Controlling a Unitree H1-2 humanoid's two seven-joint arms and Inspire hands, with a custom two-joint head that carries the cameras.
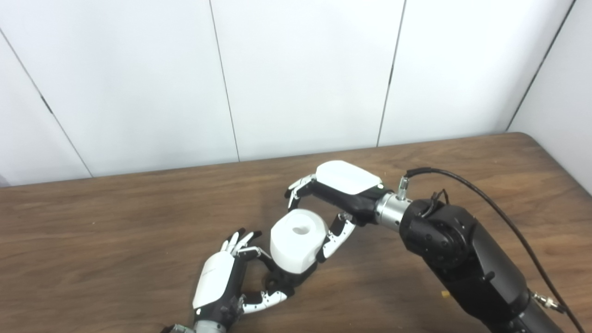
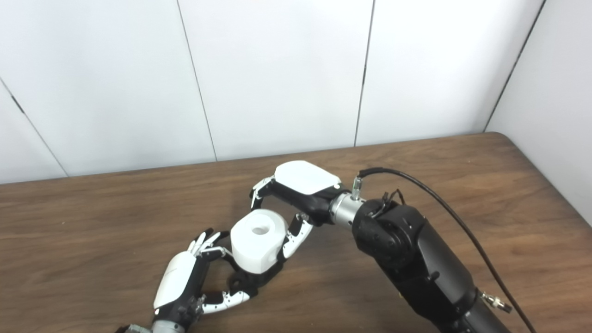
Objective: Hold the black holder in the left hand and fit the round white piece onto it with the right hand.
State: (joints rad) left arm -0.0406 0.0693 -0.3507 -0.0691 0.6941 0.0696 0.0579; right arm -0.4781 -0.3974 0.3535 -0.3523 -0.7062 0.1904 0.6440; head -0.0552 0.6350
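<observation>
Sitting on the black holder (image 1: 290,279), the round white piece (image 1: 297,241) shows a round hole in its top face and hides most of the dark part beneath it; only the holder's lower portion shows, low on the brown wooden table (image 1: 115,231) near the front edge of the view. The left hand (image 1: 231,277) comes in from the bottom left, its white back plate turned up; its thumb and fingers curl round the holder's base, grasping it, with the fingertips just beside the white piece's left side. The right hand (image 1: 326,210) reaches in from the right on a black arm (image 1: 462,249); its thumb lies against the right side of the white piece, while its fingers (image 1: 298,187) arch above and behind the piece, and whether they touch it cannot be told; so the hand reads as loosely cupped around the piece, and a firm grip cannot be confirmed. A black cable (image 1: 485,199) loops from the right wrist toward the lower right; pale wall panels (image 1: 300,69) stand behind the table.
</observation>
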